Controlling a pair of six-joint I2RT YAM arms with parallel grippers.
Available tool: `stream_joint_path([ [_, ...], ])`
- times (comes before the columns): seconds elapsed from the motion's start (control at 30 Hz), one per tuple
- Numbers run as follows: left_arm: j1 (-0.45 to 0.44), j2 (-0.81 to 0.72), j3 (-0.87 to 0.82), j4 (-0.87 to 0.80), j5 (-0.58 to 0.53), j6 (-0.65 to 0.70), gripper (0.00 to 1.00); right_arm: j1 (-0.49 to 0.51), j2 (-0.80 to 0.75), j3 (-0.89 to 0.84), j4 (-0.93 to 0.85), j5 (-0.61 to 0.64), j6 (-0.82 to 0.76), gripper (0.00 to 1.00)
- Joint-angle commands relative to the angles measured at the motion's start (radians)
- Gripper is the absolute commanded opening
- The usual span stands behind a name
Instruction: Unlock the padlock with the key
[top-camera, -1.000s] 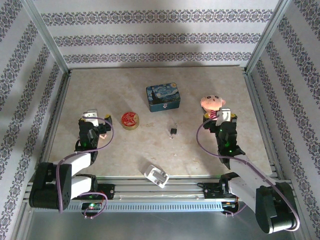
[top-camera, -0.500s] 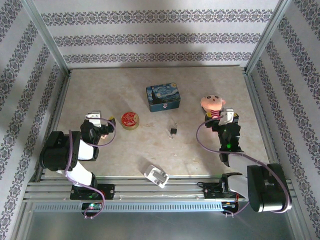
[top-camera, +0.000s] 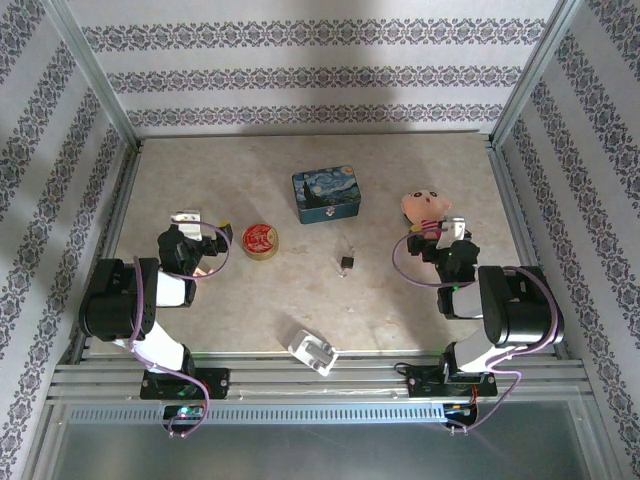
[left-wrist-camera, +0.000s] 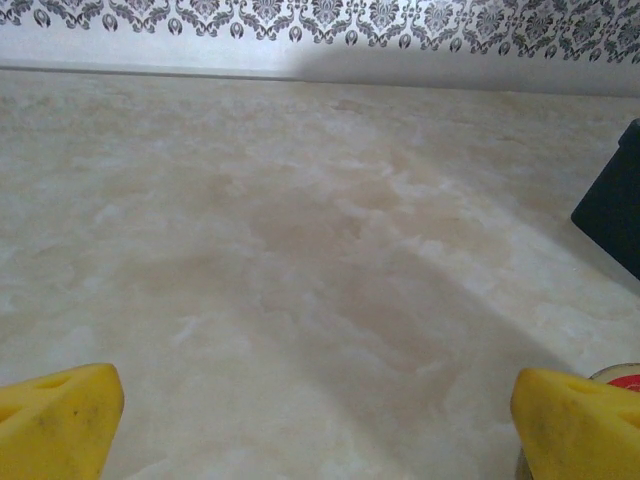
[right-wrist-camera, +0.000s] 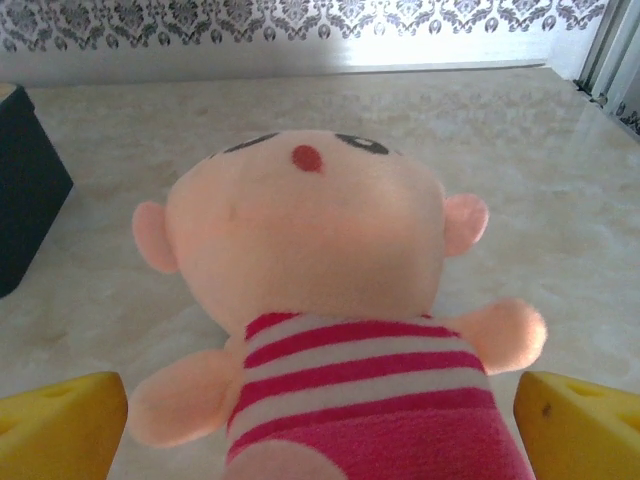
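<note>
The padlock (top-camera: 346, 262) lies at the middle of the bench (top-camera: 200, 180), the key too tiny to make out, well apart from the left hand (top-camera: 187, 228) and right hand (top-camera: 447, 235), both spread wide, the right facing a plush doll (right-wrist-camera: 320, 300) cut off below.

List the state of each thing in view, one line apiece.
left gripper, open, empty.
right gripper, open, facing the doll.
padlock, lying free, untouched; locked or not is too small to tell.
blue tin, lid shut.
doll, lying face up.
white plug, lying loose, unplugged.
red disc, lying flat.
</note>
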Motion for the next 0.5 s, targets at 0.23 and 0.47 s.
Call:
stream_joint_path([
  [0.23,0.005,-0.012,0.0,-0.016,0.049,0.025,0.99,-0.043,0.007,0.101,-0.049,-0.242,0.013,0.98],
  [0.47,0.005,-0.012,0.003,-0.018,0.061,0.031,0.99,0.005,-0.01,0.105,-0.094,0.032,0.042,0.98],
])
